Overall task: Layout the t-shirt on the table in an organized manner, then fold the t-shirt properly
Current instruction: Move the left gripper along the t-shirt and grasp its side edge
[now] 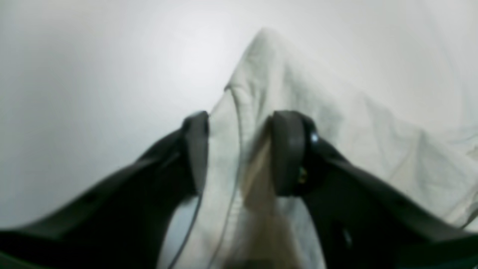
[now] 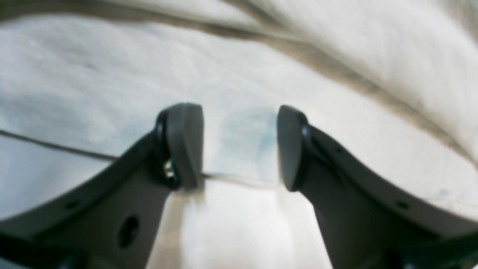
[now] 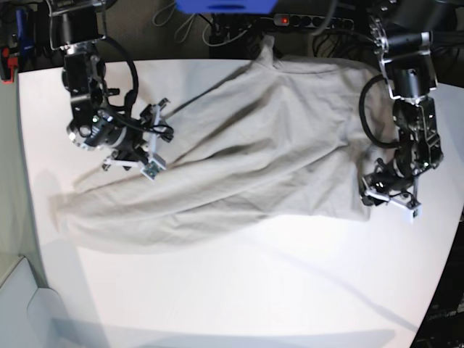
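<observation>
The light grey-beige t-shirt [image 3: 254,145] lies wrinkled across the back half of the white table [image 3: 254,290], running from the far right corner to the near left. My left gripper [image 3: 371,190] is at the shirt's right edge. In the left wrist view its fingers [image 1: 198,149] stand on both sides of a raised fold of the t-shirt [image 1: 336,123], and the left gripper [image 1: 239,123] is closing on the cloth. My right gripper [image 3: 148,148] sits at the shirt's left edge. It stands open [image 2: 241,123] low over the hem of the t-shirt [image 2: 261,56], with nothing pinched.
Behind the table's far edge lie a power strip [image 3: 304,18], cables and a blue object [image 3: 225,6]. A white box [image 3: 29,312] sits off the near left corner. Bare tabletop [image 1: 93,74] stretches beside the left gripper.
</observation>
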Robot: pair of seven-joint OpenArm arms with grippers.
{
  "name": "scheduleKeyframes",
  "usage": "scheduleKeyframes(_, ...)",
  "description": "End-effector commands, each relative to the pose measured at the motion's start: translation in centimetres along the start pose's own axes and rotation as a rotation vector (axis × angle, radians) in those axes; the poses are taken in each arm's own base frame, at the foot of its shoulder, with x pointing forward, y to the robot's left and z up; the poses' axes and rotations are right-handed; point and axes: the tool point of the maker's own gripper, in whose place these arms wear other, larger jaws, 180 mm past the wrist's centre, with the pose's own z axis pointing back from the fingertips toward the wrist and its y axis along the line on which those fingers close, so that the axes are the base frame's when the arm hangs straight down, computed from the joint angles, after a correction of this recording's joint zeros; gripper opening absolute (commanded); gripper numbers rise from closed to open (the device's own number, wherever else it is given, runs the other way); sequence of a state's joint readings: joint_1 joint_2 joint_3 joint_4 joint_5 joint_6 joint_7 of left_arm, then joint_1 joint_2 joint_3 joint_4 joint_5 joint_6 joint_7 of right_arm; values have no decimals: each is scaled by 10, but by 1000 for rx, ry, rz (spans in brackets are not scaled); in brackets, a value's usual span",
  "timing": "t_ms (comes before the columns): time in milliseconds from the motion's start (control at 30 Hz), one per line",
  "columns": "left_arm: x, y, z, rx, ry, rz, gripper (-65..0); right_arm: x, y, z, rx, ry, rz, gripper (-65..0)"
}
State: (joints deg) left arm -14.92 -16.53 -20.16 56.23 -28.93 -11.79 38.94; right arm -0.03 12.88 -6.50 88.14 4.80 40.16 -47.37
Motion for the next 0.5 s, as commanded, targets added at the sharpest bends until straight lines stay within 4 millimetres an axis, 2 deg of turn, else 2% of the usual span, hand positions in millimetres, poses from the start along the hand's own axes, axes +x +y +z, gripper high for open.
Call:
scheduleKeyframes(0,7,1,2,3,1,-7,-403,-4,-6,3,-18,21,9,-339)
scheduleKeyframes(167,7,1,2,2,2,-8,-414,-3,-6,3,-19,20,9,-339)
scheduleKeyframes(200,7,1,2,2,2,-8,-436,-3,-6,3,-19,20,9,-339)
scheduleKeyframes(333,8,2,2,4,0,-8,-648,-3,-6,3,-19,20,9,-339)
scheduleKeyframes(467,10,0,4,-2,-8,-5,-650,-3,-6,3,-19,20,9,-339)
